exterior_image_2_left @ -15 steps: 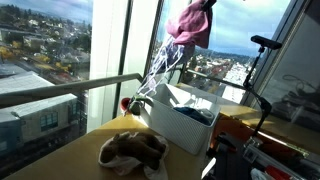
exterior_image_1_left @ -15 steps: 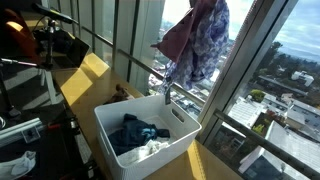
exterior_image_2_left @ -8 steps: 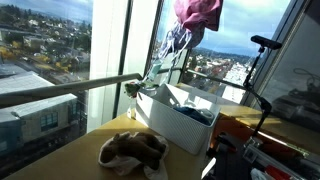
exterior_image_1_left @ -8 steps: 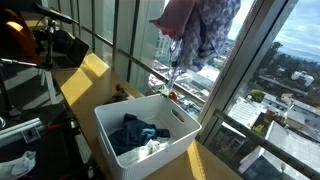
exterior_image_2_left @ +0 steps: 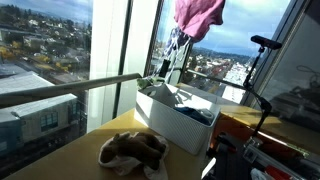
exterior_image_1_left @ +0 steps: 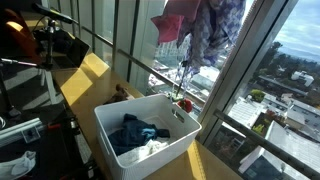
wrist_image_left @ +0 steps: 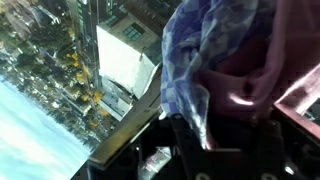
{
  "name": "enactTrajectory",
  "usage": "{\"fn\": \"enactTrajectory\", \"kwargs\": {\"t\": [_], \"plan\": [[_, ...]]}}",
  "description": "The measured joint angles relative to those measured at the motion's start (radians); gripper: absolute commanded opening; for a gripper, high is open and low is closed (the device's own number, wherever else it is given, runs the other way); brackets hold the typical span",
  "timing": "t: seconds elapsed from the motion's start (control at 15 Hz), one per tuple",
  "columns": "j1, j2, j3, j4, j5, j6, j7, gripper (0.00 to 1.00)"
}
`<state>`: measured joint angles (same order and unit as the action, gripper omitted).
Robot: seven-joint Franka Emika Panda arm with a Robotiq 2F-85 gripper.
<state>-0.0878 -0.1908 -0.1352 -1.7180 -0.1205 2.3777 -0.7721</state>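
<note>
Tall windows [exterior_image_1_left: 130, 40] w/ a city far below fill the background in an exterior view. By the glass, a wooden table [exterior_image_1_left: 92, 72] carries a white bin [exterior_image_1_left: 178, 132] holding a dark blue garment [exterior_image_1_left: 138, 132] and a white rag [exterior_image_1_left: 152, 148]. High over the bin's far corner hangs a bundle of clothes [exterior_image_1_left: 200, 25], pink on one side and blue-and-white patterned on the other. A thin patterned tail drops toward the far rim. The claw is hidden up in the fabric (no metal shows).

In an exterior view the bundle of clothes [exterior_image_2_left: 200, 14] reads mostly pink at the top edge of the pic. Its patterned tail trails down beside the window post to approx. the bin [exterior_image_2_left: 185, 128] rim. A brown heap on a pale cloth [exterior_image_2_left: 133, 150] lies on the table [exterior_image_2_left: 60, 160] in front of the bin, apart from it.

Wrist view, very close and dim: patterned and pink fabric [wrist_image_left: 230, 60] fills the upper right of the frame. It bunches right at the claw [wrist_image_left: 225, 135], whose dark fingers are clamped together on the bundle. Street and rooftops show past it.
</note>
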Motion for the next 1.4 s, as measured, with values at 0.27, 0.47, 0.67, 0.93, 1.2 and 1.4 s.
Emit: {"fn": "enactTrajectory", "kwargs": {"t": [0.27,0.47,0.67,0.93,1.2,1.4], "plan": [[0.000,-0.018,-0.001,0.003,0.000,0.000,-0.010,0.00],[0.000,-0.034,-0.002,0.024,0.000,-0.008,-0.013,0.00],[0.000,-0.047,-0.002,0.034,0.000,-0.026,-0.015,0.00],[0.000,-0.050,-0.002,0.035,0.000,-0.030,-0.019,0.00],[0.001,-0.053,-0.002,0.037,-0.001,-0.030,-0.020,0.00],[0.000,-0.060,-0.002,0.037,-0.001,-0.030,-0.020,0.00]]}}
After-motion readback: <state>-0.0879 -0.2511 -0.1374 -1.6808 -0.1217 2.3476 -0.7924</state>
